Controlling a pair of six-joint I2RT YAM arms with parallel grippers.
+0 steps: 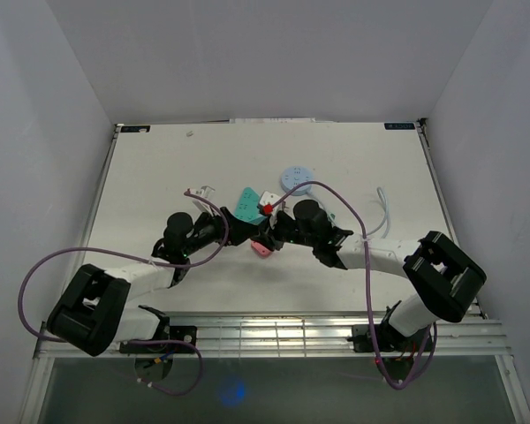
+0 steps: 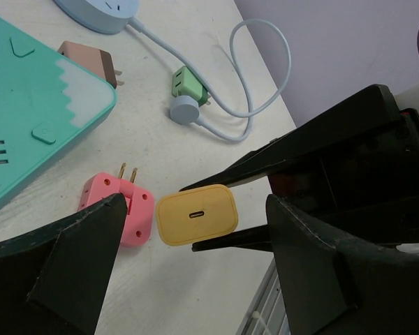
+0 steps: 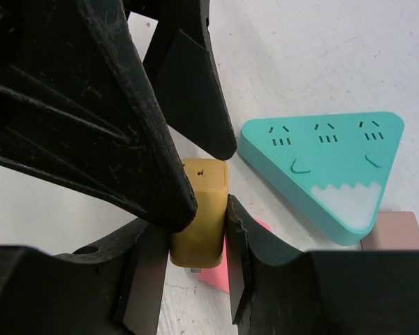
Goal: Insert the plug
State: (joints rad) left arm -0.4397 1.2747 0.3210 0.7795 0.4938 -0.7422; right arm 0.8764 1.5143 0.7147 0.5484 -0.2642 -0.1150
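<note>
two black fingers of my right gripper are clamped on the flat sides of the mustard-yellow square charger block. they hold it off the white table, over the middle of the surface. the block's face with the small oval port looks straight into my left wrist camera.

my left gripper has its jaws wide apart. one finger stands on each side of the block with a gap on both sides, so it grips nothing.

the pink square plug adapter, two brass prongs sticking out, lies on the surface just beside the block. the teal triangular socket strip lies flat a little toward the far edge, sockets up and apart from the block. a brown adapter cube sits just beside the strip.

farther toward the far edge i see the round pale-blue socket hub. its pale cable loops out toward the right edge of the surface. a green plug lies against that cable.
</note>
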